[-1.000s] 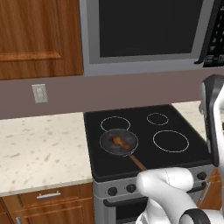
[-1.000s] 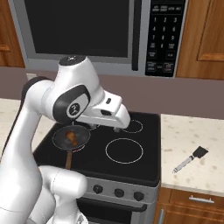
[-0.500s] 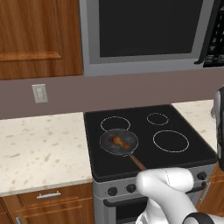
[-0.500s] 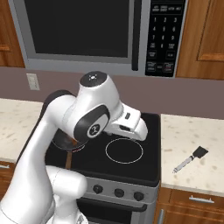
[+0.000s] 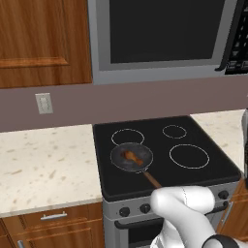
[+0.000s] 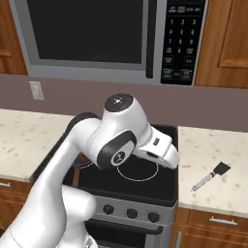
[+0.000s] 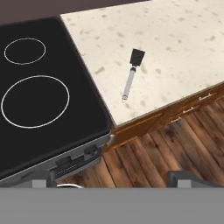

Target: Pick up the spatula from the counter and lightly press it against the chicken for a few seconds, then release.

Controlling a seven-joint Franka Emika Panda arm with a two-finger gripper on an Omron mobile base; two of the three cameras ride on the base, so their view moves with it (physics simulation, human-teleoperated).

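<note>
Right of the stove (image 7: 52, 127), the spatula (image 7: 130, 78) lies flat on the speckled counter (image 7: 183, 43). Well above, the gripper (image 7: 116, 178) hangs wide open, empty. Chicken (image 5: 131, 156) sits in the pan (image 5: 117, 161) on the stove.

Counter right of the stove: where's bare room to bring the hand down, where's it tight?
Right counter is bare all around the spatula: a strip between it and the stove edge, wider room toward the wall. Left counter is bare too. Crowded: the stove's front left, taken by the pan with the chicken.
</note>
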